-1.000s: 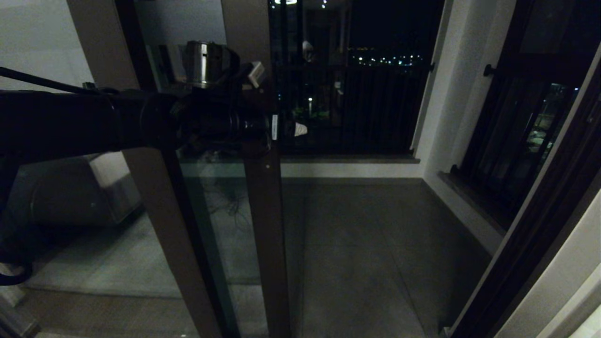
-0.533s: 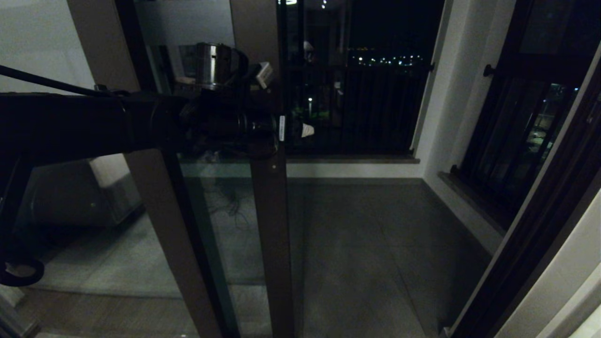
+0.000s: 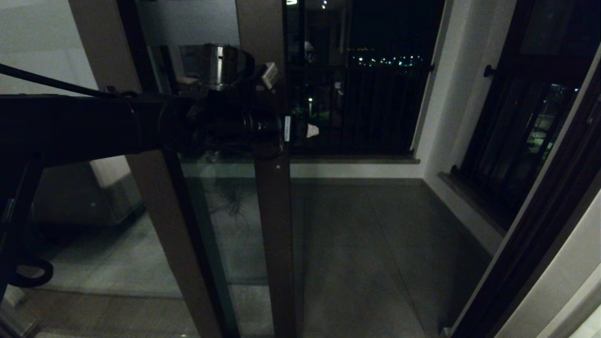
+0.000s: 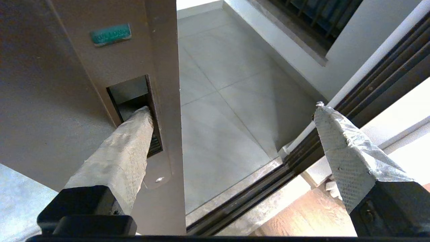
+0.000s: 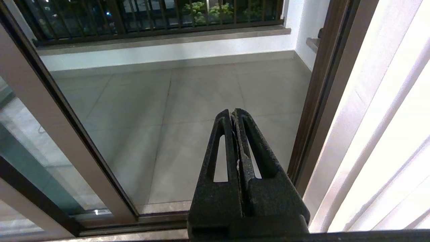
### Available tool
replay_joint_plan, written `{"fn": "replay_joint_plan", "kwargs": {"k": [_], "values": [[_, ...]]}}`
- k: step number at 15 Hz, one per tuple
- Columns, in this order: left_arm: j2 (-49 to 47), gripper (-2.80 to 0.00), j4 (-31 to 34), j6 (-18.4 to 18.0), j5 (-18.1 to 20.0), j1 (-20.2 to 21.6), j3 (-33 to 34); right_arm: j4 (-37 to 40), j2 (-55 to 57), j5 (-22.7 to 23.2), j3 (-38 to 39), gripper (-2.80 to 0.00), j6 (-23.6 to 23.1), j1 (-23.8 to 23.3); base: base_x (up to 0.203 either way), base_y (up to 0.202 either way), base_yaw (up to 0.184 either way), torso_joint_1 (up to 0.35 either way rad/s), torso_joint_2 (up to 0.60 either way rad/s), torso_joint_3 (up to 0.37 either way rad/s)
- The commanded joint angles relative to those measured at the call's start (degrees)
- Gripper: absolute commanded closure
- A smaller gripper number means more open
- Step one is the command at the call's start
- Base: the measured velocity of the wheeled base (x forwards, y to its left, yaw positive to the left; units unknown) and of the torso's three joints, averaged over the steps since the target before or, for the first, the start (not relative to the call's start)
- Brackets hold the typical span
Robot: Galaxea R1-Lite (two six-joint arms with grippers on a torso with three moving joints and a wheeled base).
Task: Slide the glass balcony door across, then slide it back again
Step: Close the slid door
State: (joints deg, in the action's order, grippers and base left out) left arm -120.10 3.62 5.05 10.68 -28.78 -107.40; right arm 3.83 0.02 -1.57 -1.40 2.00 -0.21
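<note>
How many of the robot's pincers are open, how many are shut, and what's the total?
Open: 1, the left pincer, one grey taped finger inside the handle slot of the brown-framed glass balcony door.
Shut: 1, the right pincer, idle by the doorway, holding nothing.
Total: 2

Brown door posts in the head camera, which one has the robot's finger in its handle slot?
The glass balcony door stile, the right-hand upright. The left gripper, open, has one finger in its recessed slot; the slanted post further left is plain.
</note>
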Motion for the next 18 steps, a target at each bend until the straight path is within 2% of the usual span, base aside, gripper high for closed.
{"fn": "replay_joint_plan", "kwargs": {"k": [1,11,14,18], "values": [[-1.01,-2.80,0.04,0.05,0.22,-0.75,-0.76,0.04,0.06,-0.01,0.00,0.00,0.02,0.03,0.000,0.000,0.000,0.000,0.00,0.000],[-2.33,-2.80,-0.02,0.05,0.13,-2.09,-1.88,0.04,0.06,-0.01,0.00,0.00,0.02,0.03,0.000,0.000,0.000,0.000,0.00,0.000],[-4.16,-2.80,-0.02,0.05,-3.00,-3.21,-3.87,0.04,0.06,-0.01,-0.09,0.00,0.02,0.03,0.000,0.000,0.000,0.000,0.00,0.000],[-5.05,-2.80,-0.02,0.05,-3.12,-4.11,-4.34,0.04,0.06,-0.01,0.00,0.00,0.02,0.03,0.000,0.000,0.000,0.000,0.00,0.000]]}}
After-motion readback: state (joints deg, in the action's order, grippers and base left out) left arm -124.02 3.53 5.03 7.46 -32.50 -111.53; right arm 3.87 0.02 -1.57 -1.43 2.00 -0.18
